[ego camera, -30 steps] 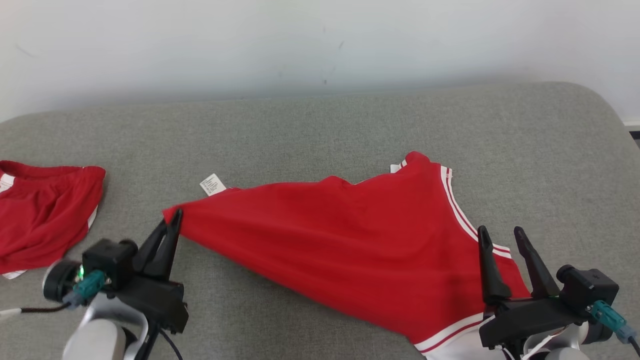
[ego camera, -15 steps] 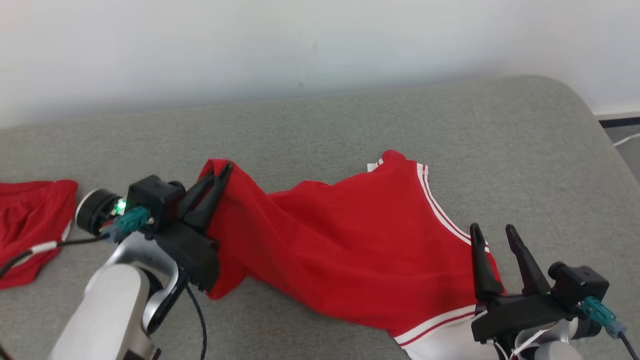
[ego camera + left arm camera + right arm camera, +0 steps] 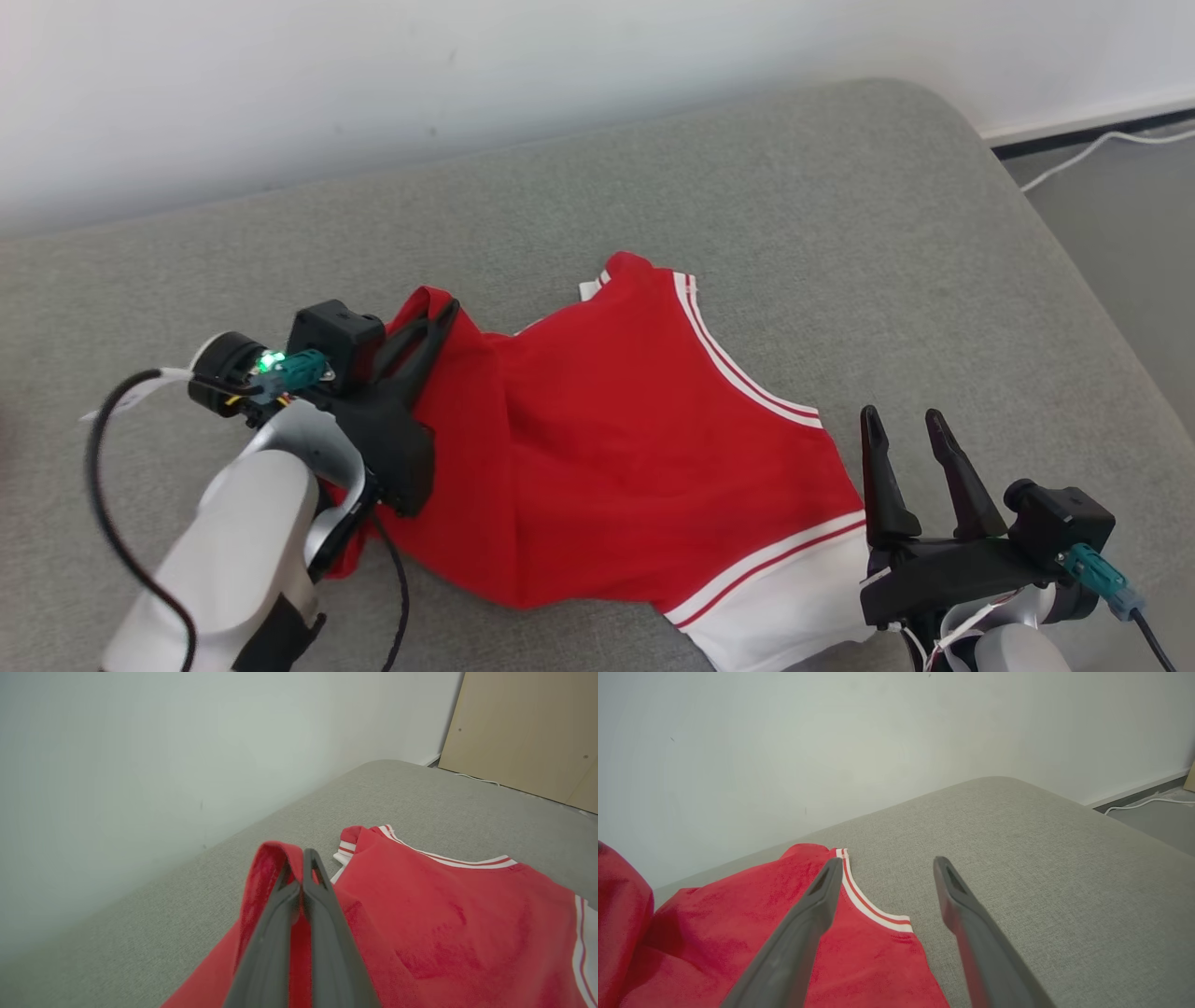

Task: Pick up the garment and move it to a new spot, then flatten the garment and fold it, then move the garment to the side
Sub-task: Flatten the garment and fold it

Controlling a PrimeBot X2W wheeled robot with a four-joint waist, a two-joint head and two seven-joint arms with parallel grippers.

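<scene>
Red cloth with white-and-red striped trim (image 3: 738,369), the garment (image 3: 616,439) lies spread across the middle of a grey cushion (image 3: 840,233). Its broad white hem band (image 3: 775,597) is at the edge nearest the robot.

At the garment's left edge the left claw (image 3: 441,313) is pressed together on a raised fold of the red cloth. From the left wrist view the cloth loops up and over the tips of the claw (image 3: 306,853). It looks like a corner or a strap, though the bunching hides which. Cloth below that grip is doubled over the garment's left side and stands off the rest in a soft ridge.

The right claw (image 3: 902,413) is just off the garment's right end, beside the white hem band, fingers well apart and nothing between them. In the right wrist view the claw (image 3: 888,861) points along the garment's striped edge. One finger crosses that trim and the other is over bare cushion; whether either touches is not clear.

Beyond the garment a pale wall (image 3: 373,75) rises behind the cushion. Far off the garment's right side a white cable (image 3: 1092,149) lies on the floor (image 3: 1120,243).
</scene>
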